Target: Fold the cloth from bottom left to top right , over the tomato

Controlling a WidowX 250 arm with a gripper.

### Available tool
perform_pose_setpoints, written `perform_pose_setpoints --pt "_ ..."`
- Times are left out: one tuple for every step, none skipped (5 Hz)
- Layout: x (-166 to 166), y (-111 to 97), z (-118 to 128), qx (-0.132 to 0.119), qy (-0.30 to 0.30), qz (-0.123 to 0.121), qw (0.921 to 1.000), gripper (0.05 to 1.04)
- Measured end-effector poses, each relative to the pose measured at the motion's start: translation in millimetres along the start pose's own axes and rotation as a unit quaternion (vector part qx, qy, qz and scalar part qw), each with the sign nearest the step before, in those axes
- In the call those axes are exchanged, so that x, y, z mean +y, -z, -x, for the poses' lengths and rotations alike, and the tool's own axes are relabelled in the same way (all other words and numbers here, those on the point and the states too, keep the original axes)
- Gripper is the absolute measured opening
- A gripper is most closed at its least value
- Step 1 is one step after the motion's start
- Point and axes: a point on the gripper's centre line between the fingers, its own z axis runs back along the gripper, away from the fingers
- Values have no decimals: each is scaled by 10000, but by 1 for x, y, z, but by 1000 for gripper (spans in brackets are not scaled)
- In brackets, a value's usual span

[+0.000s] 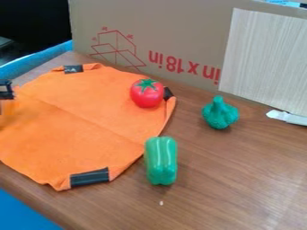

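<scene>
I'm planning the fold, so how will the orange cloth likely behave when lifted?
The cloth looks thin and creased, so it will probably droop. The tomato resting on it may roll if that part is tugged.

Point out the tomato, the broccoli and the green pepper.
Tomato (146, 95): camera view, on its red side below the leafy top.
Broccoli (220, 115): camera view, on its bumpy head.
Green pepper (161, 161): camera view, midway along its glossy body.

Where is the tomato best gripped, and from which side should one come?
I would grip the tomato across its widest part, below the green leaves, coming from above: it is round, sits leaves-up on the orange cloth, and nothing covers it.
</scene>
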Motion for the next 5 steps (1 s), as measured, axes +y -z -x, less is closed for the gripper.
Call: perform_pose_setpoints --pt "-12 -10 0 6 180 37 9998 66" --pt "-42 -25 -10 129 147 150 9997 54" --pt "-73 -32 -28 613 -237 256 9975 54" --pt "-101 -35 -40 1004 -466 384 9931 54" --pt "-124 -43 -47 1221 -614 605 9888 54"
